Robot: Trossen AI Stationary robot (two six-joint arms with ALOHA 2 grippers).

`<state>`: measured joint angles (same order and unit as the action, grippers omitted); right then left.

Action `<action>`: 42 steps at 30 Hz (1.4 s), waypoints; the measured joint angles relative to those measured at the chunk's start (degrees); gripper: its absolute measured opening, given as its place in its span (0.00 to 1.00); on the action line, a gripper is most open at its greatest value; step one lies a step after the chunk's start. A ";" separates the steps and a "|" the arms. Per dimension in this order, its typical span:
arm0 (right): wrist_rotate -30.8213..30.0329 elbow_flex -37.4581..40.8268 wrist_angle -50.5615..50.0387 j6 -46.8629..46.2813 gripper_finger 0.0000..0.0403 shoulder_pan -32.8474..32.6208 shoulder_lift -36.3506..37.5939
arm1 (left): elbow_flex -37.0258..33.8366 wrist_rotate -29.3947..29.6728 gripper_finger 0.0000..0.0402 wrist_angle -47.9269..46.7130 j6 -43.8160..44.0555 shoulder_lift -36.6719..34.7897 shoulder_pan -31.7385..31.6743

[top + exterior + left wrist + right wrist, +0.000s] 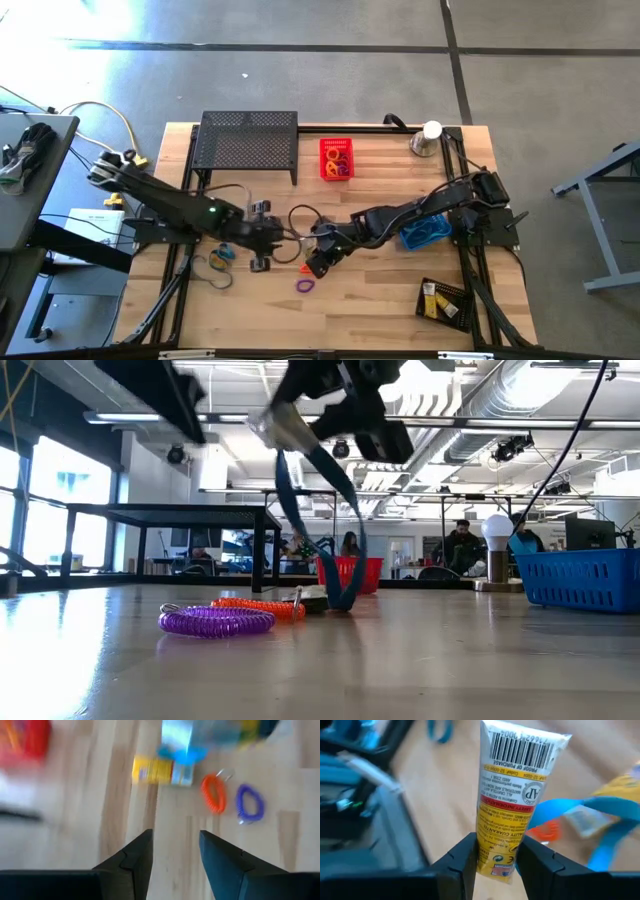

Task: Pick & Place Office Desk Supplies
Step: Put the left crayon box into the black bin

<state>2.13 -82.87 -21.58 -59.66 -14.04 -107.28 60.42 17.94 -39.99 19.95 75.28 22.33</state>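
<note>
A: Wooden bench (380,290), lots of little things. What are your hands doing?

B: My left hand (262,264) is partly open and holds nothing. My right hand (494,857) pinches a yellow tube (512,795) with a blue strap (335,510) dangling, lifted so it can travel.

A: Where could it go?

B: Maybe the red basket (336,158) with the loops, or the blue basket (425,232). The purple loop (305,286) waits on the bench.
</note>
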 joint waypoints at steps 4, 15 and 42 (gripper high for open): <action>7.44 0.00 5.33 1.83 0.29 -0.03 0.00 | 0.04 0.15 0.38 7.63 -11.96 -3.41 2.26; 22.17 0.00 14.49 8.51 0.29 -0.07 0.00 | 0.04 -0.29 0.38 16.59 -29.21 -2.71 5.55; 36.28 0.00 14.97 8.83 0.30 4.52 0.02 | 0.04 -4.16 0.36 24.00 -35.46 -1.22 5.55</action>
<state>38.41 -82.87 -6.61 -50.83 -9.52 -107.26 60.47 13.78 -15.99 -15.50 74.06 27.88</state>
